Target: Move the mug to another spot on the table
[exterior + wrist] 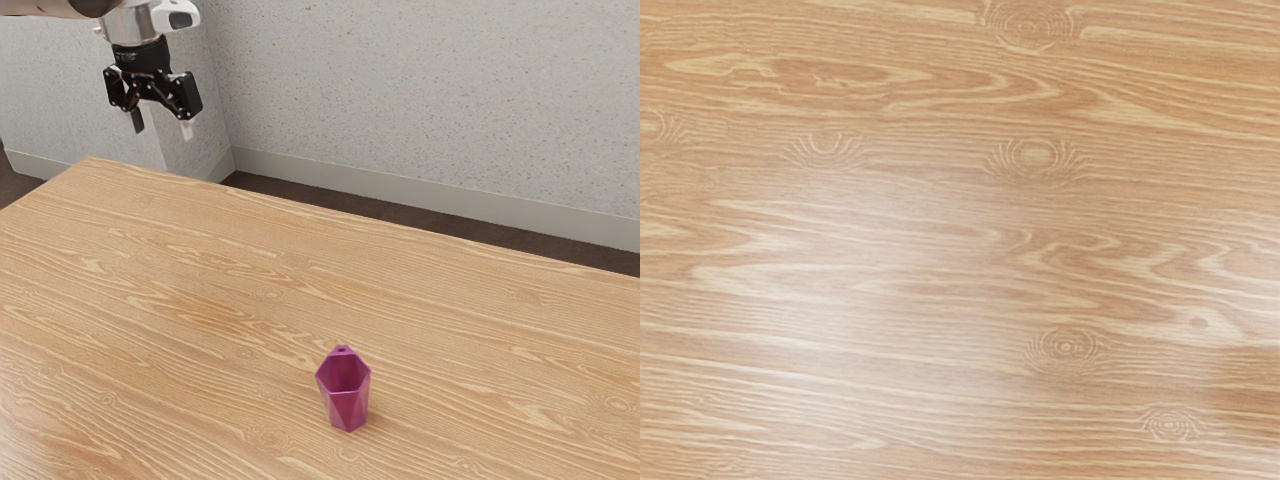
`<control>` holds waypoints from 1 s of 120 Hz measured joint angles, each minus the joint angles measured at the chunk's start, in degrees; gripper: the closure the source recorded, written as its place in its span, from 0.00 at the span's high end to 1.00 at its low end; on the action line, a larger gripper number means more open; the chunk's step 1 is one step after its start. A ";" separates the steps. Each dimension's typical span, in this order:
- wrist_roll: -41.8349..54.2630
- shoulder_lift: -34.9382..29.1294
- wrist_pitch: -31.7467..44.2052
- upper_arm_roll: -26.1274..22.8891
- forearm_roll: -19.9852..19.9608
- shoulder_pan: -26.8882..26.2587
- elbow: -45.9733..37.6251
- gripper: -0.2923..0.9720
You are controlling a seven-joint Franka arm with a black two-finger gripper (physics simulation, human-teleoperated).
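Wood-grain table (150, 300) before a speckled wall (450, 90), black gripper (161, 124) high above the far corner, fingers (136, 120) spread wide, empty, magenta mug (344, 390) well apart.

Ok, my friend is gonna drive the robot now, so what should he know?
Jaws: open and holding nothing, high above the table's far side at the exterior view's upper left.
Mug: purple, standing upright on the wooden table, toward its near edge and well away from the jaws.
Done: nothing yet; the mug is not grasped.
Left: reach over to the mug, come down, grip it, lift it and set it on another spot on the table.
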 joint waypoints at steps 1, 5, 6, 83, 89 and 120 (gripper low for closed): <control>0.00 0.00 0.00 0.00 0.00 0.00 0.00 0.77; 0.01 0.01 0.02 0.00 -0.09 0.05 -0.03 0.77; 0.01 0.02 0.02 0.00 -0.13 0.08 -0.02 0.77; -20.89 4.71 11.67 -12.08 -6.54 -2.13 -15.26 0.77; -22.50 4.52 13.00 -12.47 -7.17 -2.31 -17.66 0.77; -27.66 2.67 21.74 -14.13 -12.26 -5.65 -26.72 0.77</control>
